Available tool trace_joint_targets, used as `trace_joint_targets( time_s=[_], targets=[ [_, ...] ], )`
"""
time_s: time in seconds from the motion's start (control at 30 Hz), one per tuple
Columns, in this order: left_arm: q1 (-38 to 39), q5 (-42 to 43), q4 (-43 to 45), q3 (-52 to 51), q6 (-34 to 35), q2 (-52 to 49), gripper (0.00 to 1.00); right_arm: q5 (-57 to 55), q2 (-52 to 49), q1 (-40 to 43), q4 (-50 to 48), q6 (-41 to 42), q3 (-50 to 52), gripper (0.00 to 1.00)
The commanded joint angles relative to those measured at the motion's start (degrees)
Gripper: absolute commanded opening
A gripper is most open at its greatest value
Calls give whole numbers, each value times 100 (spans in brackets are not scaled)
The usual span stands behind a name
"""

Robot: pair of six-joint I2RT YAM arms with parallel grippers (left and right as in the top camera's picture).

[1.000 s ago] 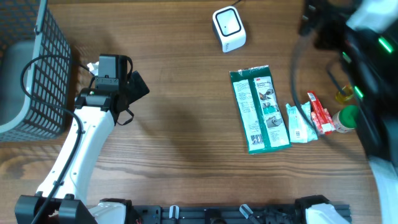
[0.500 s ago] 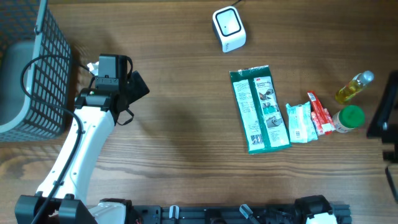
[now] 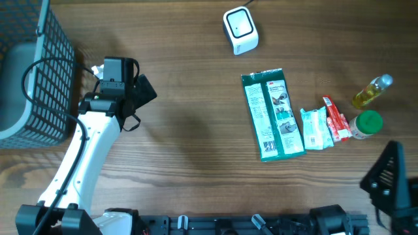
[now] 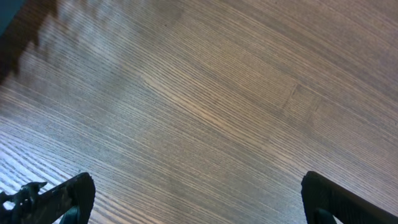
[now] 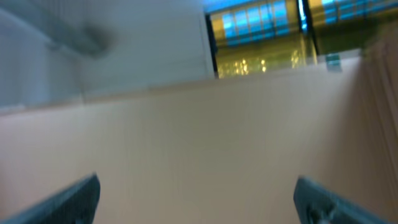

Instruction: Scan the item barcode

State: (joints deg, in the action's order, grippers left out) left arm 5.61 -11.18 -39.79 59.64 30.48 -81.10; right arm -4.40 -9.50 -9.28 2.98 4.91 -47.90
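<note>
A white barcode scanner (image 3: 240,30) stands at the far middle of the table. Right of centre lie the items: a long green package (image 3: 273,115), a small white-green sachet (image 3: 315,128), a red pack (image 3: 336,119), a green-capped jar (image 3: 366,124) and a yellow bottle (image 3: 371,91). My left gripper (image 3: 123,79) hovers far left, away from all of them; in the left wrist view it (image 4: 199,205) is open over bare wood. My right gripper (image 3: 390,172) is at the near right corner; the blurred right wrist view shows it (image 5: 198,202) open, facing a wall, holding nothing.
A dark wire basket (image 3: 32,72) with a grey liner stands at the far left edge, right beside my left arm. A cable runs from the scanner off the far edge. The wooden table (image 3: 189,130) spans the whole overhead view.
My right arm has swung from the upper right, over the items, down to the near right corner, uncovering the bottle and jar. The left arm and all items have stayed put.
</note>
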Motion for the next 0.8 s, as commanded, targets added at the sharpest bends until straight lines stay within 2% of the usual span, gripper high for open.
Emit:
trace_joint_targets(
  time_s=[0.0, 0.07, 0.13, 0.27, 0.63, 0.77],
  targets=[
    [-26, -87, 15, 35, -26, -22, 100, 693, 472, -2, -1523, -885, 1220, 100],
    [-26, -87, 15, 35, -26, -22, 100, 883, 640, -2, -2544, -986, 1875, 100],
    [-26, -87, 15, 35, -26, -22, 100, 881, 754, -2, -3128, -986, 2365, 100],
    [-26, -87, 15, 35, -26, -22, 100, 876, 929, -2, -3565, -1093, 3276, 100],
    [-26, -87, 15, 35, -26, -22, 100, 966, 929, -2, -3571, -1069, 4725, 100],
    [-26, -87, 15, 35, -26, -22, 100, 988, 929, -2, -2625, -1032, 4760, 100]
  ],
)
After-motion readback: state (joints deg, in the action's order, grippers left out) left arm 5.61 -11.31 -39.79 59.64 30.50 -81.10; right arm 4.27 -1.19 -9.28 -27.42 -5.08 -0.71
